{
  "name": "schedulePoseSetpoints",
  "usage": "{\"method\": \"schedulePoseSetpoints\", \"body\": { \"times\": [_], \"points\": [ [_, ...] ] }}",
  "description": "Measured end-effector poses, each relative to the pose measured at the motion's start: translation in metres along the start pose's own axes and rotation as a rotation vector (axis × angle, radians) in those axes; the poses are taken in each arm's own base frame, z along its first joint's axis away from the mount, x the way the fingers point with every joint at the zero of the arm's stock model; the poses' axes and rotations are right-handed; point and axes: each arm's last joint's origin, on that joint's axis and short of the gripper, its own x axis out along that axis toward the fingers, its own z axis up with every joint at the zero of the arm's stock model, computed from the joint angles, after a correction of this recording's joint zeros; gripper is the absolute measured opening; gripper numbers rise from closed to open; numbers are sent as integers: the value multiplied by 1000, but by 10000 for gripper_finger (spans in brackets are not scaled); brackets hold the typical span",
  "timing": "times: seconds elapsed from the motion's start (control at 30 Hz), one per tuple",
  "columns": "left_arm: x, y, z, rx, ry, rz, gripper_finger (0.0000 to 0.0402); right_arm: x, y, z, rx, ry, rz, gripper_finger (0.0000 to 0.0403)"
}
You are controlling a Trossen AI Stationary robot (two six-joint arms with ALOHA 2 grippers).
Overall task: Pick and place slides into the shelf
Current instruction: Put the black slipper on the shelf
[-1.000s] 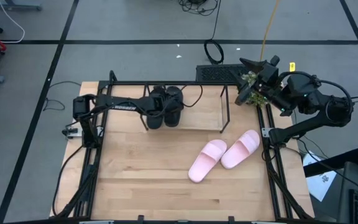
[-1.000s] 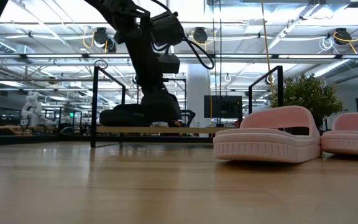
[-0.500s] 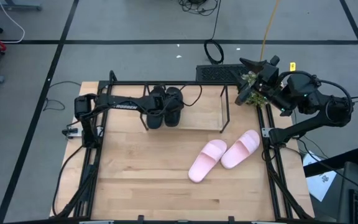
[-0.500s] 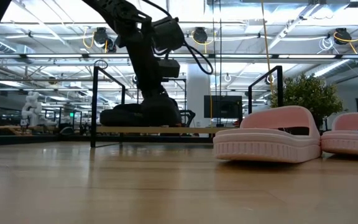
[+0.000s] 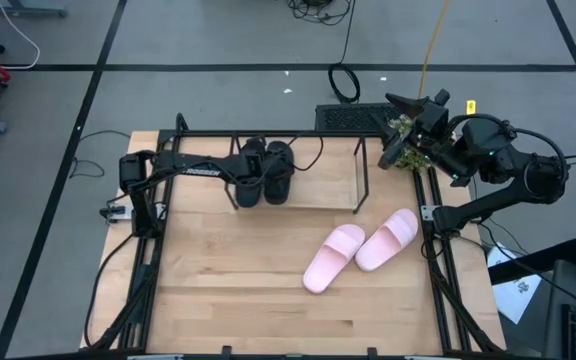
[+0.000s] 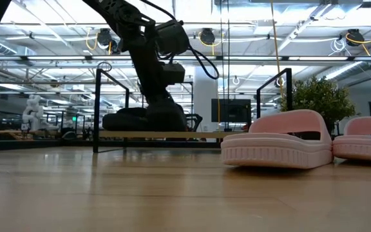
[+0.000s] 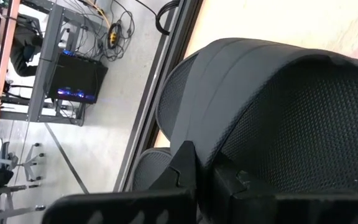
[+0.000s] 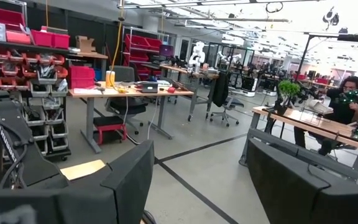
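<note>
Two black slides stand side by side on the shelf (image 5: 323, 188) at its left end: one (image 5: 248, 192) under my left gripper (image 5: 253, 168), the other (image 5: 280, 175) right beside it. In the low view the black slide (image 6: 124, 120) rests on the shelf board (image 6: 211, 134) with my left gripper (image 6: 163, 106) on top of it. Two pale pink slides (image 5: 333, 258) (image 5: 386, 240) lie soles down on the tabletop, near its right side. My right gripper (image 8: 197, 186) is open and waits beyond the table's far right corner. My left gripper comes down onto the right black slide from above. In the left wrist view the strap's edge (image 7: 194, 146) runs in between the fingers (image 7: 184, 169), which look shut on it. The slide's sole lies on the shelf board.
The shelf's thin black rods (image 5: 268, 133) frame the board, with free board to the right of the black slides. A potted plant (image 5: 403, 128) stands by the right arm. Bare tabletop (image 5: 228, 270) lies in front of the shelf.
The left arm's wrist has swayed a little above the shelf. The black slides and the pink slides lie where they were.
</note>
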Motion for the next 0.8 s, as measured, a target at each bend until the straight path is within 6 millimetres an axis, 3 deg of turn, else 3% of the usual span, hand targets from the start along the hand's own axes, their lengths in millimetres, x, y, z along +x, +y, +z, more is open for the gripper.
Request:
{"method": "schedulePoseSetpoints", "body": {
  "times": [0.8],
  "points": [
    [-1,-4,1,-42,-22,-59,21,0,0,0,-1,0,0,247]
  ]
}}
